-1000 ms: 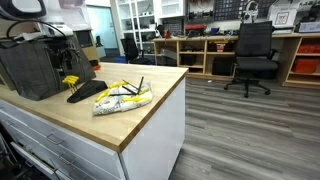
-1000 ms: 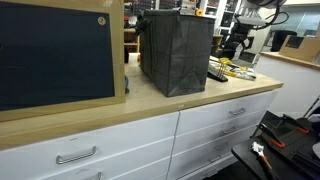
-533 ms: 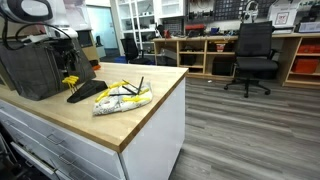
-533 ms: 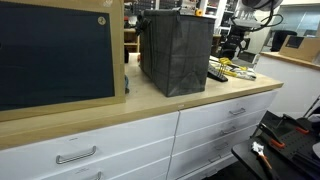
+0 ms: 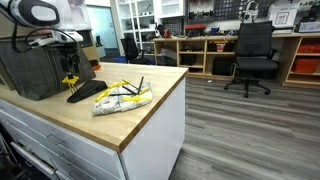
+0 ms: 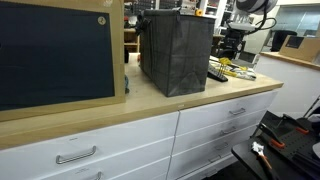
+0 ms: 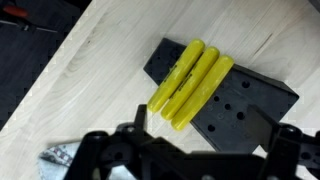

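Fingers over tool block – risks & containers

Fingers [image 7: 140, 120] stood fully open, holding nothing, hovering right above the yellow handles [image 7: 190, 82]. The 3 handles lay side by side, touching, in a black block [image 7: 252, 108] on the tabletop [image 7: 88, 60], near the black bin [image 5: 35, 68]. Risks, as judged: handles packed tight, so a finger tip could wedge btwn two or drag a neighbour out. An off-centre descent could hit the block edge & slide it on smooth wood. The arm could also brush the bin. Containers: block held the 3 handles, w/ spare holes empty. Bin contents not visible. Bag [image 5: 122, 97], near the block, held yellow/white items, unclear what.
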Controlling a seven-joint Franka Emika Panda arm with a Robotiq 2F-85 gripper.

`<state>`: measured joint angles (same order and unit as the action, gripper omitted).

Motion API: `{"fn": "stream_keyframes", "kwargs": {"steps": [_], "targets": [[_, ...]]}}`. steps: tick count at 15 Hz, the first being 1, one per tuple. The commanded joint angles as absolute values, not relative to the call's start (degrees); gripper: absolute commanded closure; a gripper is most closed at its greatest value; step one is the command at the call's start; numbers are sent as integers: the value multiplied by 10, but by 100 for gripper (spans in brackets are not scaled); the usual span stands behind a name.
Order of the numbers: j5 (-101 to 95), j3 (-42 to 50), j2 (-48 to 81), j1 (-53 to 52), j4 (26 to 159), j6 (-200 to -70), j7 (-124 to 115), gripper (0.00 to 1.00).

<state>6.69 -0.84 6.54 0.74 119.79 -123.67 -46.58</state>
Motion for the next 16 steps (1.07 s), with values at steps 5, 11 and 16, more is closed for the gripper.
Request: {"fn": "stream_keyframes", "kwargs": {"steps": [5,11,16], "targets": [[88,-8,88,-19,1159,-1227,-473,0],[88,-5,91,-22,1153,-1226,-474,0],[88,-4,98,-22,1154,-1226,-472,25]]}}
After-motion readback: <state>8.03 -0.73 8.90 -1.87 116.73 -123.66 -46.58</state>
